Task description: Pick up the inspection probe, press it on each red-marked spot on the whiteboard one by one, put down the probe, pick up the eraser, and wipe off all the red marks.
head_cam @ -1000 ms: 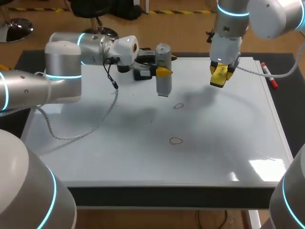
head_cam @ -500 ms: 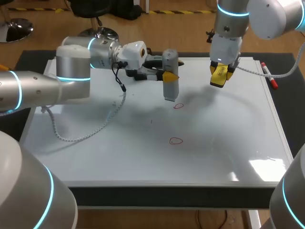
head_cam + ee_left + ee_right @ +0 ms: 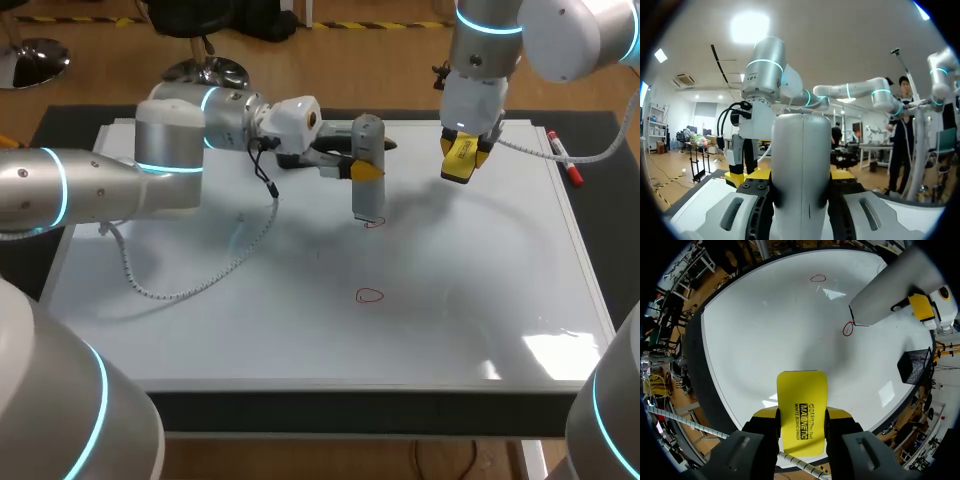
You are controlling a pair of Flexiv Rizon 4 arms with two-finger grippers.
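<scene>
My left gripper is shut on the grey inspection probe, held upright with its lower end at the upper red mark on the whiteboard. A second red mark lies nearer the front. In the left wrist view the probe stands between the fingers. My right gripper hangs over the board's far right part, shut on the yellow eraser. From the right wrist, the eraser sits between the fingers, with the probe and both red marks ahead.
A red marker pen lies just right of the whiteboard. My left arm's cable trails across the board's left half. A black mesh holder stands on the board in the right wrist view.
My left arm has carried the probe rightward and down, from beside the upper red mark to right on it. The right arm and eraser have stayed still.
</scene>
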